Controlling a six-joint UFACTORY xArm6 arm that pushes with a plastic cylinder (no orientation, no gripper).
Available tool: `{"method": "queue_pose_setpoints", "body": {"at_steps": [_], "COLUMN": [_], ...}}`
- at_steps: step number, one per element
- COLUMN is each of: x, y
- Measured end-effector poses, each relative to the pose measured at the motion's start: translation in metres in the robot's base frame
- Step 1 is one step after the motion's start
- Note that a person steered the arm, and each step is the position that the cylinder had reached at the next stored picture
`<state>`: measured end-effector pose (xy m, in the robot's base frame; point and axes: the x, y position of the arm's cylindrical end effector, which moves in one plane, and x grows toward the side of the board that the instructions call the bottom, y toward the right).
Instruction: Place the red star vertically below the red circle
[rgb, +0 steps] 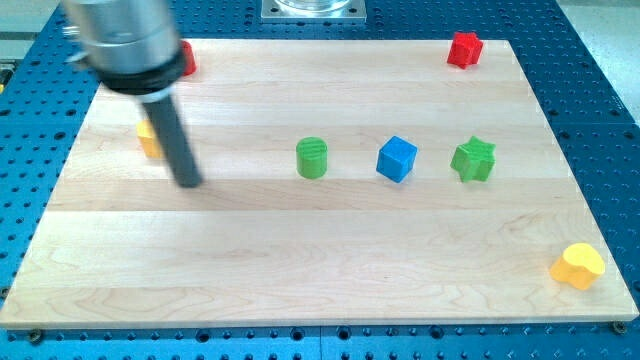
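Observation:
The red star (464, 49) lies near the board's top right corner. A red block (187, 60), probably the red circle, shows only as a sliver at the top left, mostly hidden behind the arm's grey body. My tip (189, 183) rests on the board at the left, below that red block and far to the left of the red star. It touches no block.
A yellow block (148, 139) sits just left of the rod, partly hidden by it. A green cylinder (312, 158), a blue cube (397, 159) and a green star (474, 160) form a row across the middle. A yellow heart-like block (578, 266) lies at the bottom right.

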<state>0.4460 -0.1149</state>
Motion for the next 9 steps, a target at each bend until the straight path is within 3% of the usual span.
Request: {"method": "queue_pose_setpoints", "body": {"at_steps": [3, 4, 5, 7, 8, 9], "x": [-0.131, -0.207, -0.233, -0.213, -0.232, -0.223], "y": [0.327, 0.393, 0.38, 0.089, 0.116, 0.17]}}
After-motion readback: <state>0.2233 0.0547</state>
